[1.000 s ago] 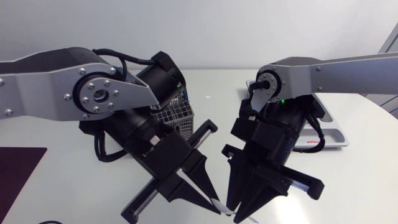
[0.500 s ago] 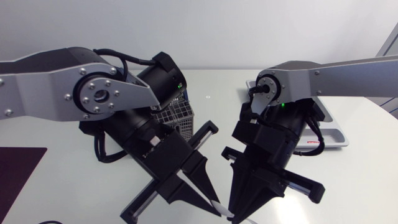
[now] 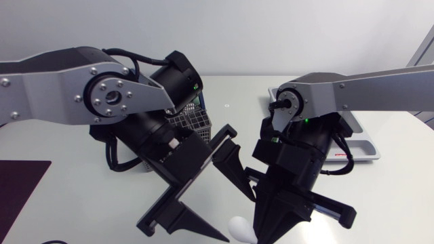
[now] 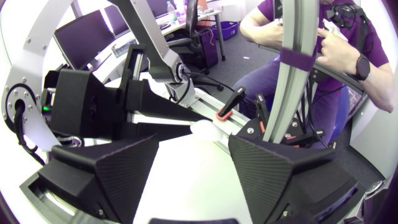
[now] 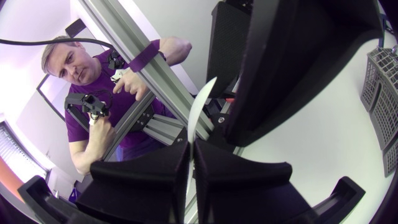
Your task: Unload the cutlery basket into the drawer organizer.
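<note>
Biggest change from a second ago is that the left claw (image 3: 239,217) has let go. Its fingers were pinched on the white spoon (image 3: 239,228), and now they're spread wide apart, one on each side of it and not touching. The whole left arm has barely moved. The cutlery basket (image 3: 193,124) is where it was, just behind the left arm toward the far side and mostly covered by it. The right claw (image 3: 266,234) has barely moved either. It's clamped together on the spoon, with the bowl poking out to its left. The drawer organizer (image 3: 366,146) sits far right behind the right arm, same spot as before.

The head view only gives you the spoon's bowl plus both containers. The left wrist view shows its own fingers wide apart, with the bowl (image 4: 202,129) ahead of the gap. The right wrist view has the actual grip: the spoon edge-on as a thin white strip (image 5: 200,109) squeezed between the two fingers, with a corner of the basket mesh (image 5: 380,81) off to the side.
</note>
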`<act>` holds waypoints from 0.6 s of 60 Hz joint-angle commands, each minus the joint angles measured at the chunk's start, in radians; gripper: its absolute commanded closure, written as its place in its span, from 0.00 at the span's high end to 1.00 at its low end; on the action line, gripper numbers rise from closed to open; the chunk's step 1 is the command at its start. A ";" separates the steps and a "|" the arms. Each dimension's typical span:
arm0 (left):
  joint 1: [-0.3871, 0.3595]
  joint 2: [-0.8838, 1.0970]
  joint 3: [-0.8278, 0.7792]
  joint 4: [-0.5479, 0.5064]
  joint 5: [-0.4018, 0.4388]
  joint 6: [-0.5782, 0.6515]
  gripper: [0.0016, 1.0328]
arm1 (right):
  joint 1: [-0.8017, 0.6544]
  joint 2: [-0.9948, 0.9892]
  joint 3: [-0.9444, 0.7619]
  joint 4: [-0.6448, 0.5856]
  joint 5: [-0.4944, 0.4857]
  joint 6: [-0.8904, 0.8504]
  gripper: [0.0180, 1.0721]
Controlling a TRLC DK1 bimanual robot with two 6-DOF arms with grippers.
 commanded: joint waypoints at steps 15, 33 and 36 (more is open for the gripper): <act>0.106 -0.026 0.068 0.003 0.001 -0.098 0.88 | -0.133 -0.051 -0.021 0.035 0.044 0.068 0.07; 0.244 -0.024 0.151 0.096 -0.010 -0.426 0.88 | -0.241 -0.260 -0.136 0.524 0.252 0.478 0.07; 0.250 -0.023 0.148 0.105 -0.025 -0.454 0.88 | -0.248 -0.288 -0.156 0.586 0.295 0.516 0.07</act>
